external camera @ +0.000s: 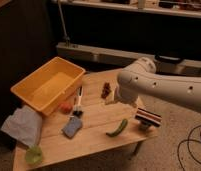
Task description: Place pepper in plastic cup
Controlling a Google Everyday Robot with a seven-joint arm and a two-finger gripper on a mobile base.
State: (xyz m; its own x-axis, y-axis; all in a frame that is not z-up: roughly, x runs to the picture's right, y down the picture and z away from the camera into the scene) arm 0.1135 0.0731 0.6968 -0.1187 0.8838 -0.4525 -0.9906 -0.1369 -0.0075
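We read the bench (96, 114) as pale planked wood, matt. Bin (28, 95), far left: yellow-orange plastic, smooth, with a faint sheen inside. Pepper (117, 128), near right: dark green skin, smooth. Plastic cup (34, 155), near left corner: translucent light-green plastic. Cloth (21, 126) on the left edge: pale grey-blue fabric, crumpled, matt. Pad (72, 126), mid-bench: blue-grey, looks soft and matt. Arm (164, 89) from the right: white hard shell, smooth, slightly glossy. Claw (111, 98) sits under that shell over the bench's far middle. It's pale, and we can't tell its material.
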